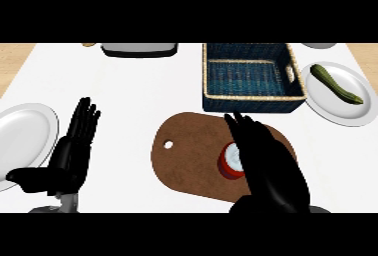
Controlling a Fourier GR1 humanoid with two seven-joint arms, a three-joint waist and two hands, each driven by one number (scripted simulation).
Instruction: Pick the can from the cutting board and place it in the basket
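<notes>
Right hand (pixel 267 165) open, fingers straight, with the can (pixel 232 160) upright just left of its palm; can judged rigid, light, smooth-sided, best gripped around its cylindrical wall.

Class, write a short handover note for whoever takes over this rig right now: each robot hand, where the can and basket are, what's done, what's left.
Left robot hand: open, resting over the counter's left side beside a white plate, holding nothing.
Right robot hand: open, fingers straight, over the cutting board right beside the can, not gripping it.
Can: on the cutting board.
Basket: behind the board, nothing seen inside.
Done: approach only.
Left: grasp the can, lift it, place it in the basket.
</notes>
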